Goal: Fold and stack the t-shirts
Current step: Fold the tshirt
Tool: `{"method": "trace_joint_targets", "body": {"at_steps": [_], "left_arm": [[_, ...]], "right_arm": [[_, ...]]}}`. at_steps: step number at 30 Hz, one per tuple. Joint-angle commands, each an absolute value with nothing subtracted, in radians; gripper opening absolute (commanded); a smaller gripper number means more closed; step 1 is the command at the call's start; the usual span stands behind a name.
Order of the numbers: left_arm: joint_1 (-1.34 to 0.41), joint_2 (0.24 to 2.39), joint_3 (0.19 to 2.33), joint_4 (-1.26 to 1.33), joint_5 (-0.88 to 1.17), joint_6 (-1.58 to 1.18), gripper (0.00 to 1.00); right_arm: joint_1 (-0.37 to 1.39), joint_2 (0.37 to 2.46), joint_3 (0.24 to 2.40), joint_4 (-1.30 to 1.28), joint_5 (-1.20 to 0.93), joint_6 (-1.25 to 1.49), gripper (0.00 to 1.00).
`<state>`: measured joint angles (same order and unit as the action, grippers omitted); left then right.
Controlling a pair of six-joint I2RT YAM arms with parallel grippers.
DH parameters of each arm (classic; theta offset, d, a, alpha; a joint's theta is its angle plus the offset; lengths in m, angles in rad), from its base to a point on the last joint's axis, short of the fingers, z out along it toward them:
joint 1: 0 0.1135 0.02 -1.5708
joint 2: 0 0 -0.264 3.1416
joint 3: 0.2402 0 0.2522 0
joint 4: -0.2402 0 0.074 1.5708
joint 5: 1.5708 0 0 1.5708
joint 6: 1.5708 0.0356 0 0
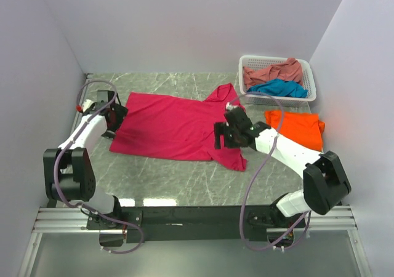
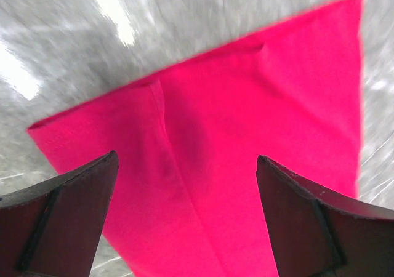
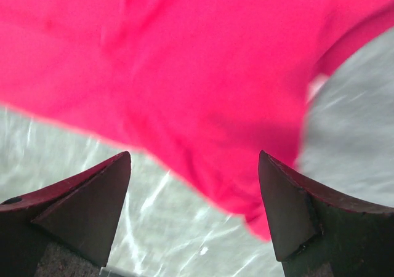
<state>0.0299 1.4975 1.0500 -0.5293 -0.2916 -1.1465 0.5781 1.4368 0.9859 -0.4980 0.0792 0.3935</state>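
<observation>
magenta-pink t-shirt (image 1: 178, 126) lay spread on tabletop (image 1: 172, 178) | left tool (image 2: 188, 160) and right tool (image 3: 194, 157) both wide, holding nothing | best plan seemed: pinch edges evenly, fold slowly, keep cloth smooth

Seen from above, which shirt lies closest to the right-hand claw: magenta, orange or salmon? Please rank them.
1. Magenta shirt, right under the right gripper.
2. Orange shirt, off to its right.
3. Salmon shirt, in the basket at back right.
</observation>
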Motion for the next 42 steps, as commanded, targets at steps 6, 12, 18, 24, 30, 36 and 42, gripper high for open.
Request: {"method": "trace_joint_targets", "body": {"at_steps": [6, 12, 18, 24, 30, 36, 42], "left_arm": [[0.006, 1.629, 0.967, -0.434, -0.156, -1.025, 0.99], [0.006, 1.715, 0.946, -0.454, -0.199, -1.015, 0.99], [0.005, 1.663, 0.878, -0.492, -0.244, -1.034, 0.99], [0.005, 1.522, 0.77, -0.598, -0.359, -1.104, 0.99], [0.005, 1.297, 0.637, -0.705, -0.383, -1.175, 0.99], [0.005, 1.138, 0.693, -0.736, -0.393, -1.158, 0.99], [0.009, 1.247, 0.929, -0.704, -0.403, -1.149, 0.99]], "right_arm": [[0.58, 1.404, 0.786, -0.403, -0.15, 0.567, 0.91], [0.558, 1.44, 0.744, -0.482, -0.019, 0.583, 0.91], [0.526, 1.414, 0.666, -0.515, 0.003, 0.601, 0.91], [0.528, 1.294, 0.522, -0.532, -0.103, 0.646, 0.91], [0.543, 1.073, 0.437, -0.6, -0.202, 0.701, 0.9], [0.546, 0.947, 0.605, -0.644, -0.146, 0.641, 0.9], [0.541, 1.053, 0.88, -0.555, 0.039, 0.578, 0.98]]}}
